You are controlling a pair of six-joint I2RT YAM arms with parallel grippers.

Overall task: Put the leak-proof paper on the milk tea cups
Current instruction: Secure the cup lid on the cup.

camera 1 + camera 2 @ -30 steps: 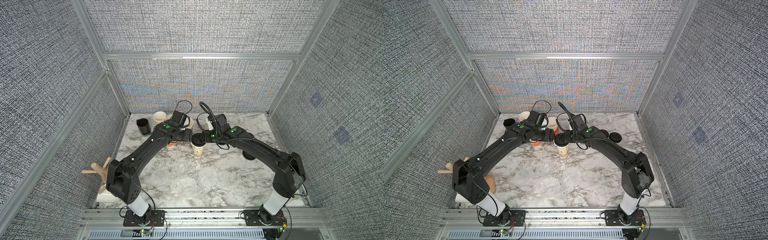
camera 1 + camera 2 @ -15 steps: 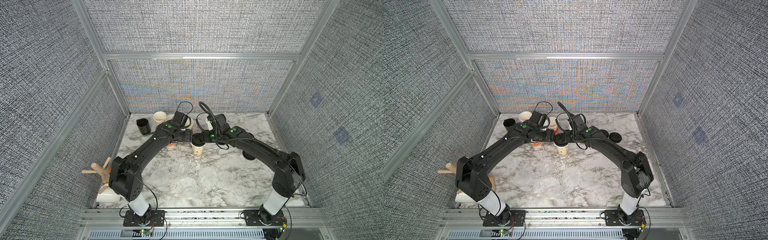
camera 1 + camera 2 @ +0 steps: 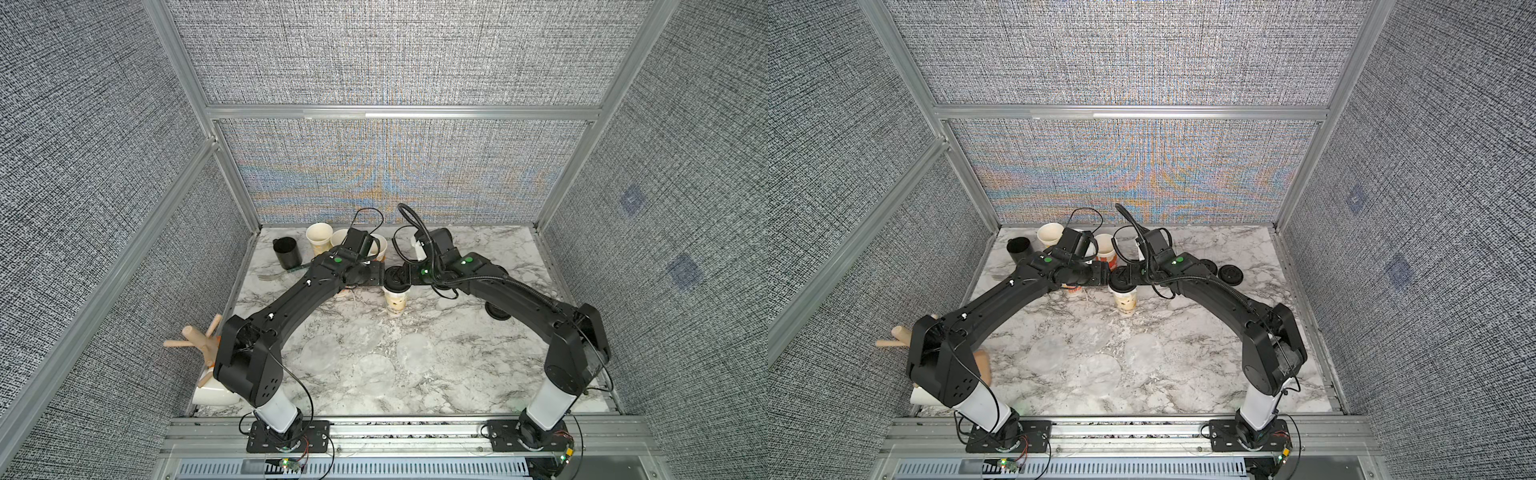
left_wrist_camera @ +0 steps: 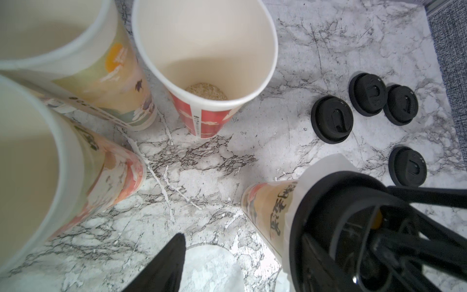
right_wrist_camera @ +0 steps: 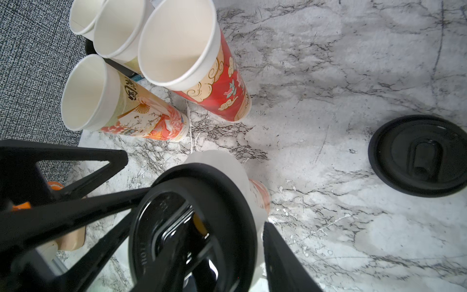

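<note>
- The marble table (image 3: 457, 386) is offering a hard, glossy, grey-veined slab. A tall, light cup is likely to be sliding on it easily, so any push should be going straight down rather than sideways.
- The left gripper (image 3: 372, 279) is reaching in beside the centre cup (image 3: 395, 303). In the left wrist view one finger (image 4: 166, 263) is standing clear of the cup wall with marble showing between, so its jaws are reading as open. It would be doing best by bracing the cup low and gently, since thin paperboard is apt to buckle.
- The right gripper (image 3: 401, 276) is hanging over that cup's mouth with its jaws sitting about the black lid (image 5: 222, 192). Whether they are pinching it I cannot tell.
- Four open cups (image 5: 177, 43) are standing behind, near the back wall, and are carrying no sheet. They are tapered and smooth, cream inside and printed in red and orange.
- The loose lids (image 4: 331, 118), matte black moulded discs, are lying on the right arm's side.
- The leak-proof paper (image 5: 214, 159) is lying across the centre cup's rim under the lid, with its thin whitish skirt sticking out unevenly. I judge the lid should be going down level, so the sheet is not dragging or tearing.
- The spare sheets (image 3: 417, 352) are resting flat on the marble in front, nearly invisible.
</note>
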